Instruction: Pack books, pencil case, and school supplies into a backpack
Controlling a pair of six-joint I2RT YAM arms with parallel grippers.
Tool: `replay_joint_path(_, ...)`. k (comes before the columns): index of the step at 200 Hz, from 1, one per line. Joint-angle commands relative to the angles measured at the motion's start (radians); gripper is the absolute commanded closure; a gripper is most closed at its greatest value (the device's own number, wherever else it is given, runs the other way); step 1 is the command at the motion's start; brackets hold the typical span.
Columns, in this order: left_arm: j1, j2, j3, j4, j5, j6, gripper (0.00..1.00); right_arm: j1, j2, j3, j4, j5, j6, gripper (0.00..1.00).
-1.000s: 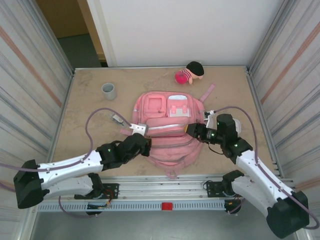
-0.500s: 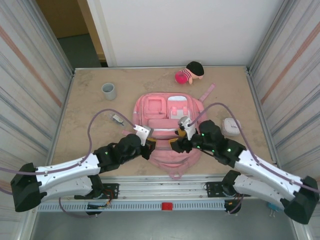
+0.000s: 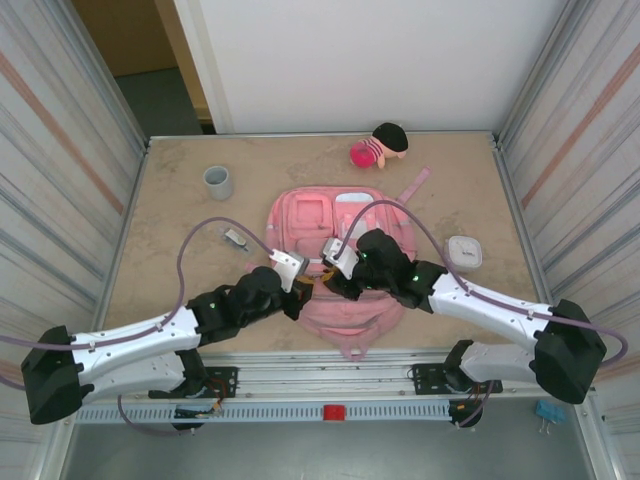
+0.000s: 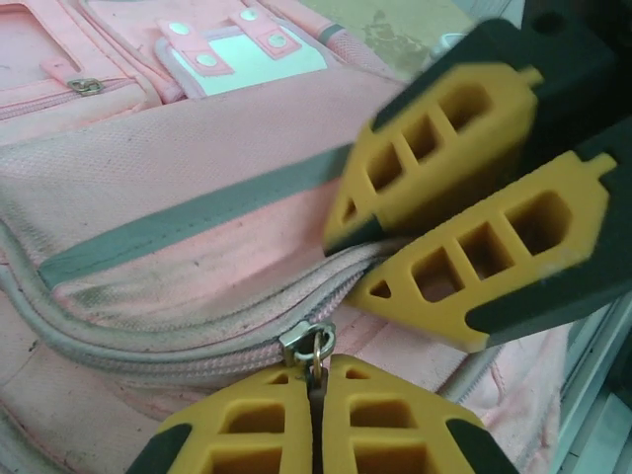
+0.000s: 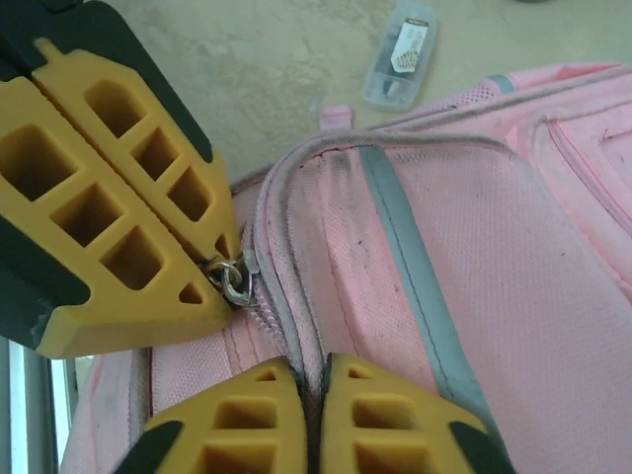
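Opening the main zip appeared to be the step in hand, so the task was judged to be at an early stage. The zip teeth ran closed along the curved seam. Nothing was judged packed yet, with unzipping and all loading left to do.

Left of the backpack (image 3: 312, 212) and toward its far side stood a grey cylindrical cup (image 3: 218, 181). A small clear hard packet (image 3: 237, 239) lay near its left edge. The backpack lay flat, front up: pink woven fabric, a grey band, white-trimmed pockets, corded piping.

At its near left part, the left gripper (image 4: 316, 380) was clamped on the small metal zip pull (image 4: 314, 346), yellow latticed fingers (image 4: 281, 390) pressed together. Just right of that, the right gripper (image 4: 354, 262) was pinched onto the backpack's piped seam beside the slider, apparently bracing the fabric. Right of the backpack, apart from it, sat a rounded white case (image 3: 463, 251).
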Motion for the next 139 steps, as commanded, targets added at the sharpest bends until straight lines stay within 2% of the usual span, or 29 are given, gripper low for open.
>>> replay_joint_path(1, 0.027, -0.062, 0.019, -0.015, -0.019, -0.013, 1.0, -0.012, -0.021, 0.038, 0.012, -0.016, -0.045, 1.0)
replay_joint_path(23, 0.089, -0.094, 0.002, -0.042, 0.013, -0.041, 1.0, -0.035, -0.06, 0.022, -0.008, -0.107, -0.083, 1.0)
replay_joint_path(66, 0.208, -0.114, -0.014, -0.106, 0.062, -0.015, 1.0, -0.096, -0.122, 0.013, -0.091, -0.303, -0.146, 1.0)
replay_joint_path(97, 0.279, -0.093, -0.032, -0.106, 0.086, 0.005, 1.0, -0.129, -0.16, 0.011, -0.141, -0.364, -0.166, 1.0)
replay_joint_path(139, 0.334, -0.056, -0.069, -0.024, 0.076, 0.013, 1.0, -0.15, -0.191, 0.004, -0.143, -0.43, -0.165, 1.0)
